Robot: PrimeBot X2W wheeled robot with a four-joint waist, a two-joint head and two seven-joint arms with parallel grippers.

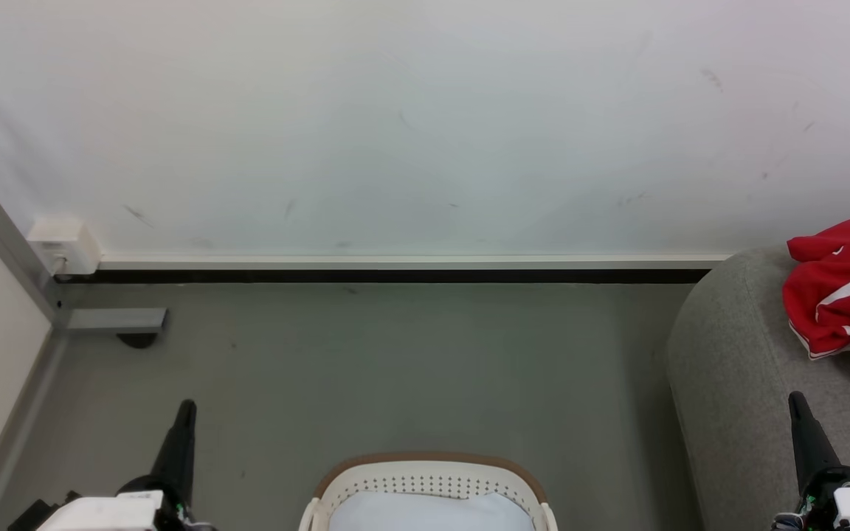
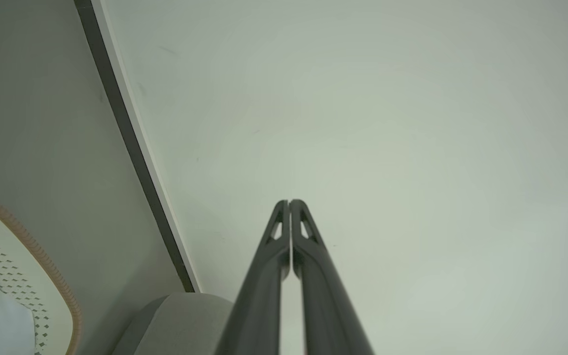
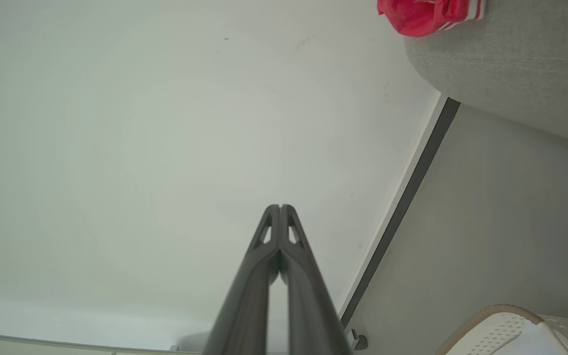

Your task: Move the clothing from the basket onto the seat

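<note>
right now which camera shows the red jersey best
The head view: the jersey lies crumpled on the seat, lettering and white trim visible, partly cropped. The right wrist view catches just a red bunch at its top edge.

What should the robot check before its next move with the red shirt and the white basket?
1. Red jersey with white trim lies on the large light grey fabric seat: ok.
2. Whole jersey on the seat: cannot tell, it runs past the head view's edge.
3. Rounded white perforated plastic basket with a brown rim has no red inside: ok for the part in view, which holds a pale blue-white cloth.
4. Left gripper shut, empty: ok.
5. Right gripper shut, empty: ok.
</note>
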